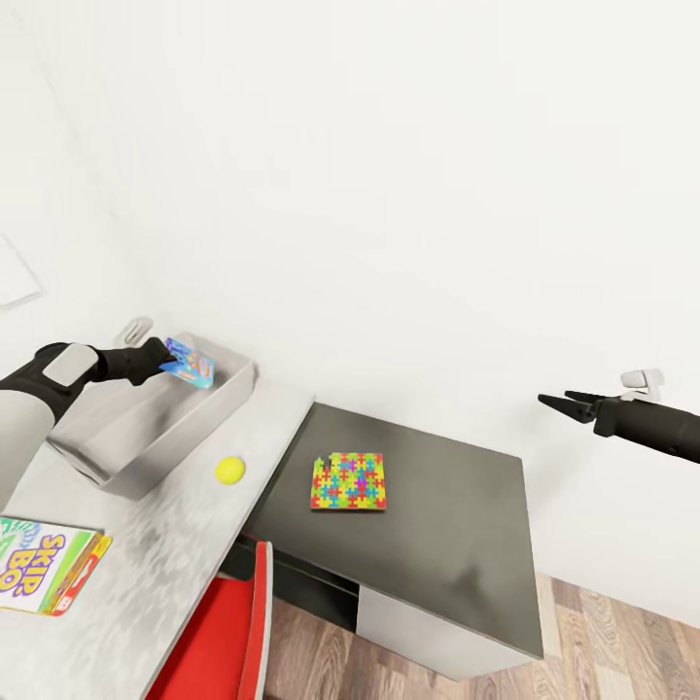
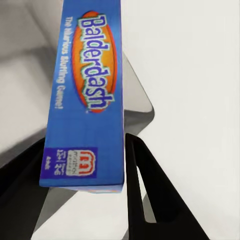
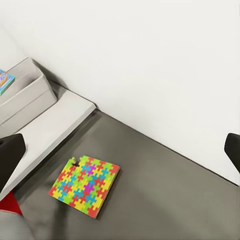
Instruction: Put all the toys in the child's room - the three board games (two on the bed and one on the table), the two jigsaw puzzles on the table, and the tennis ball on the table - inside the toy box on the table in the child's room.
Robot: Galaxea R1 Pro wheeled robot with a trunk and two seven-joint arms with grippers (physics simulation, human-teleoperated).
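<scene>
Right now we are mid-delivery of the blue game (image 2: 85,95): our left gripper (image 1: 163,362) is clamped on one end of the box, a dark finger (image 2: 145,195) pressed along its side in the left wrist view, and it holds the box above the far end of the toy box (image 1: 117,442). Going near to far from us, the SKIP BO game (image 1: 44,569) lies flat on the pale table (image 1: 175,554) at its near edge, with something red (image 1: 228,632) just below that edge, which we judge to be a chair. Next comes the ball (image 1: 230,471), resting on the tabletop just beside the toy box's near wall. On the lower dark section (image 1: 457,525) one puzzle (image 1: 348,481) lies flat and alone, well apart from the tray. We judge the next move to be lowering the blue game into the tray and opening the fingers, taking care that it clears the flared wall and lands flat, leaving room for the larger boxes. Our right gripper (image 1: 569,402) hangs in the air off the far right of the dark section, its fingers wide open and holding nothing; it looks well placed to take the puzzle after. Nothing stands between the game and the tray; only the white wall (image 1: 408,175) lies close behind
</scene>
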